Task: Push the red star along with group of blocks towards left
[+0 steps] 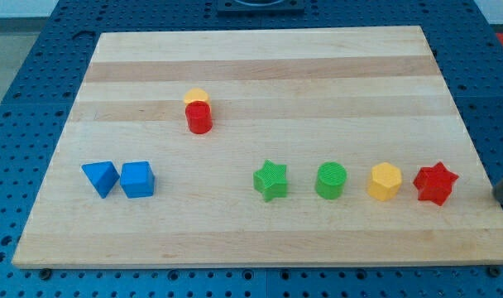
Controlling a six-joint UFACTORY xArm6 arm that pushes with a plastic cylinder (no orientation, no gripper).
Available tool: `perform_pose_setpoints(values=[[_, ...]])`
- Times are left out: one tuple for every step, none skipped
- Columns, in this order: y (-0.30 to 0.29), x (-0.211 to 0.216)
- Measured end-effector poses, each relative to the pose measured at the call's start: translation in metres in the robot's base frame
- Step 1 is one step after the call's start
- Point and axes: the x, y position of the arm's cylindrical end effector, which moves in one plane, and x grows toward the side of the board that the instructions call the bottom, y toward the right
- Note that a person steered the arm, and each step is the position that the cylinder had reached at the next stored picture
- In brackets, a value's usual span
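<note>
- Camera view: my tip (499, 195), a bare rod with nothing to open or hold, at the view's right edge, just right of red star (435, 183).
- Row runs left: yellow hexagon (385, 181), green cylinder (331, 180), green star (270, 180).
- Wooden board (260, 66), open leftward until blue blocks (119, 179).

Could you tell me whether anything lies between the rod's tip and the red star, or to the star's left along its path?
Nothing lies between my tip and the red star. To the star's left stand the yellow hexagon, green cylinder and green star, the group it must push.
</note>
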Motion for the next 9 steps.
perform_pose_setpoints(values=[[-0.041,-0.024],[-0.081,-0.043],[-0.074,-0.043],[-0.045,-0.038],[-0.017,-0.01],[-0.034,0.007],[-0.081,-0.014],[-0.13,-0.03],[-0.178,-0.039]])
